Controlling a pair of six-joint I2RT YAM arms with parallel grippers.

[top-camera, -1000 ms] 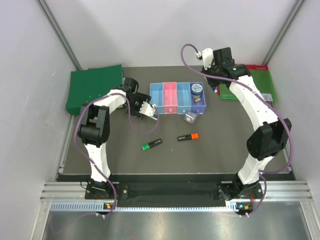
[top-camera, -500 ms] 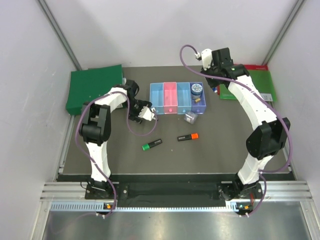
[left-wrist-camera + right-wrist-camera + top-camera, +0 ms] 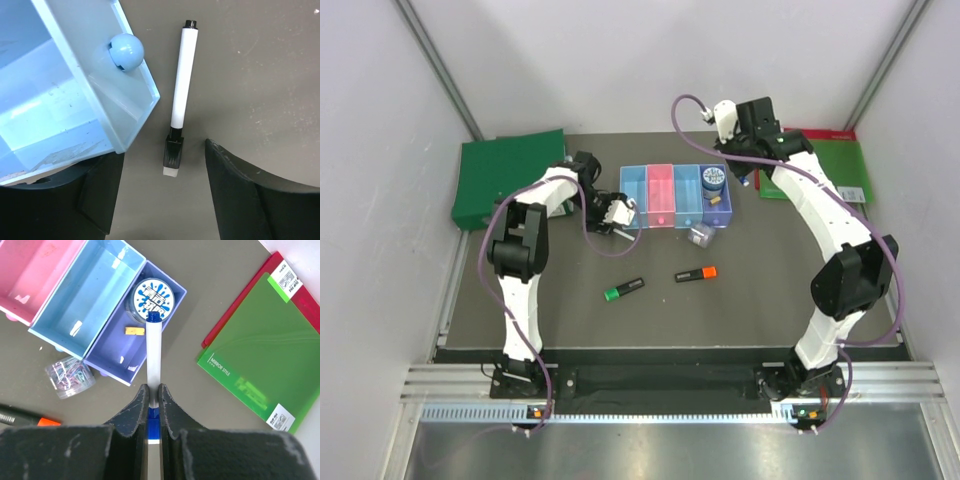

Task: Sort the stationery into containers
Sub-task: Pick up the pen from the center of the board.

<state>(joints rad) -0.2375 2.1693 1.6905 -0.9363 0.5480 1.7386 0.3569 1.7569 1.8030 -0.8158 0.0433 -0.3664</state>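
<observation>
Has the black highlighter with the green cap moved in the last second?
No. The green-capped black highlighter lies at the same spot and angle below the row of translucent plastic trays.

Four joined trays (image 3: pixel 661 190), round tin (image 3: pixel 713 181) in rightmost one, green-capped highlighter (image 3: pixel 623 290), orange-capped highlighter (image 3: pixel 696 273) on dark table (image 3: pixel 770 290)

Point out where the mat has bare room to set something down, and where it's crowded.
Bare: mat from green-capped highlighter and orange-capped highlighter to the near edge; right of the clip box. Crowded: in front of the trays, with left pincer and marker.
</observation>
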